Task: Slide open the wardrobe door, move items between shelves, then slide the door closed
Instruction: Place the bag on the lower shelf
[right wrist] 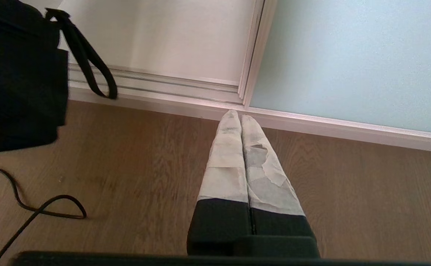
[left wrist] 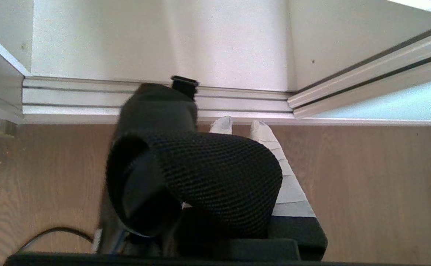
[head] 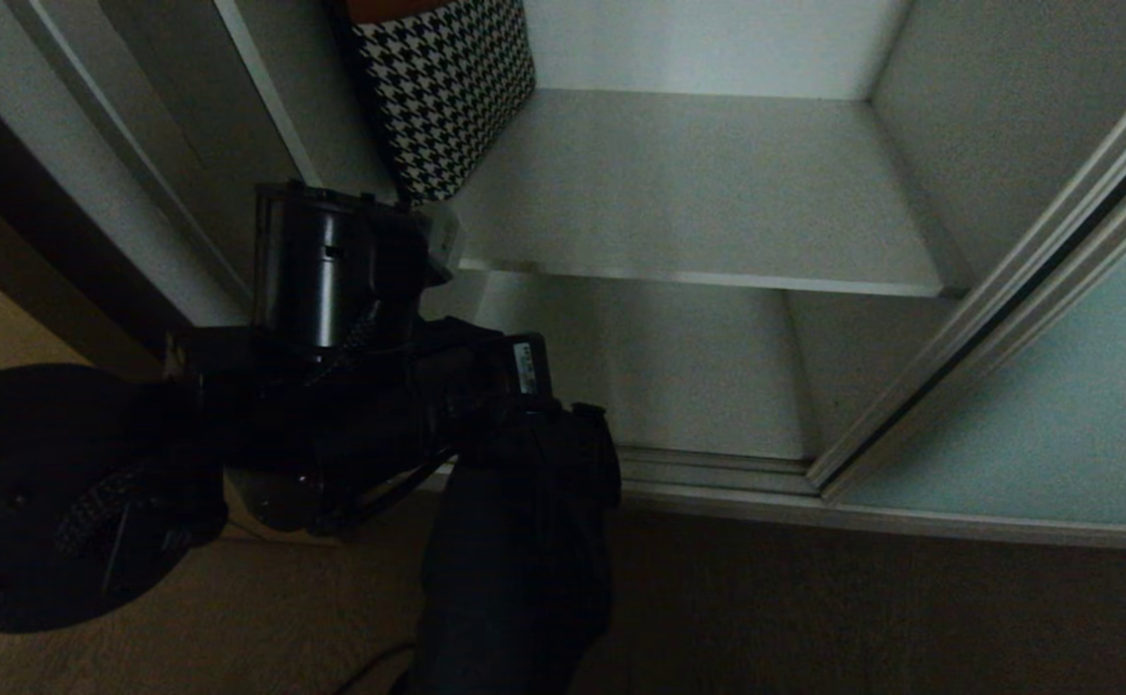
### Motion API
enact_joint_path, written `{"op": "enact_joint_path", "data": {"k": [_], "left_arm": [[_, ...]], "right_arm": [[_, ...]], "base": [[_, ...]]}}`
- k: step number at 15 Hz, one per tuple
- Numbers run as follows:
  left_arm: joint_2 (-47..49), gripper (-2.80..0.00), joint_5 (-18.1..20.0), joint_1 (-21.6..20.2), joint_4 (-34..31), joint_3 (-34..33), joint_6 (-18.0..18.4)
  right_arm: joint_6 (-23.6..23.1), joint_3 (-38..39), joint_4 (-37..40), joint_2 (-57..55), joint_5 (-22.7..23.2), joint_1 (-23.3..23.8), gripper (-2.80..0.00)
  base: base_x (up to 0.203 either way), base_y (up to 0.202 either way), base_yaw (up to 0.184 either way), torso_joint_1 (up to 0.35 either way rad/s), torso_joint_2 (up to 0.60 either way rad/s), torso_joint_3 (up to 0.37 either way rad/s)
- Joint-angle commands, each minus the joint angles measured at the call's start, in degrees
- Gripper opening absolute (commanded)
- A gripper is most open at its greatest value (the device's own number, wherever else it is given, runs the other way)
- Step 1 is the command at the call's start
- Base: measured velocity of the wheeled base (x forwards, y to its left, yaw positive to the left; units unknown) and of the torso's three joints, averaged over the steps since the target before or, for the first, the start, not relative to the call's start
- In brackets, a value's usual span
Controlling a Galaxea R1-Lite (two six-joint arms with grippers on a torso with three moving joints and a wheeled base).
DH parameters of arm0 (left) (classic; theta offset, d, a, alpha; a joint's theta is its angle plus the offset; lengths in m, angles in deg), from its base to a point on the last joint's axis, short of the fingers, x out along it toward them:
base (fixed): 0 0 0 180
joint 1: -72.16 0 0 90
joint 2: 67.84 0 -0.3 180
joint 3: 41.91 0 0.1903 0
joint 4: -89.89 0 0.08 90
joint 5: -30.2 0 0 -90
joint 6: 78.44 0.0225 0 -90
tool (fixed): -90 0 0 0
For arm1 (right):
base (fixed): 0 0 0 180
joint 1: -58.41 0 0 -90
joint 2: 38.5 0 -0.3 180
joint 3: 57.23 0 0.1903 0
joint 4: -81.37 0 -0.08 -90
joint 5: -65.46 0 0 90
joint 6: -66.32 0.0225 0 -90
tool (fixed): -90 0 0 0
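Black bundle (left wrist: 200, 177) clamped between left fingers (left wrist: 263, 135), hanging below.

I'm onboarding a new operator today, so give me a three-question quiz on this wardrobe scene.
1. True or false: the sliding wardrobe door is open.
2. Which gripper holds the black bundle? A) left B) right
3. Fill in: the houndstooth box sits on the upper ____.

Key:
1. True; both compartments show.
2. A; the left gripper is shut on it, while the right gripper hangs shut and empty over the wooden floor.
3. shelf.
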Motion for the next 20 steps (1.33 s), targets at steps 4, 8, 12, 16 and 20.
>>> {"op": "enact_joint_path", "data": {"k": [4, 8, 12, 16, 20], "left_arm": [[-0.5, -2.8, -0.1, 0.4, -0.1, 0.2, 0.1], [-1.0, -2.8, -0.2, 1.5, -0.3, 0.5, 0.3], [-4.5, -2.8, -0.4, 4.4, -1.3, 0.7, 1.1], [-10.6, -2.8, -0.5, 6.6, -4.8, -0.3, 4.7], [-13.5, -2.8, -0.2, 8.2, -5.3, 0.0, 8.6]], "right_arm": [[0.0, 0.0, 0.0, 0.1, 0.0, 0.0, -2.8], [-0.1, 0.0, 0.0, 0.0, 0.0, 0.0, -2.8], [0.0, 0.0, 0.0, 0.1, 0.0, 0.0, -2.8], [0.0, 0.0, 0.0, 0.1, 0.0, 0.0, -2.8], [0.0, 0.0, 0.0, 0.1, 0.0, 0.0, -2.8]], "base": [[0.0, 0.0, 0.0, 0.002, 0.0, -0.091], [0.0, 0.0, 0.0, 0.004, 0.0, -0.191], [0.0, 0.0, 0.0, 0.005, 0.0, -0.195], [0.0, 0.0, 0.0, 0.003, 0.0, -0.199], [0.0, 0.0, 0.0, 0.005, 0.0, -0.198]]}}
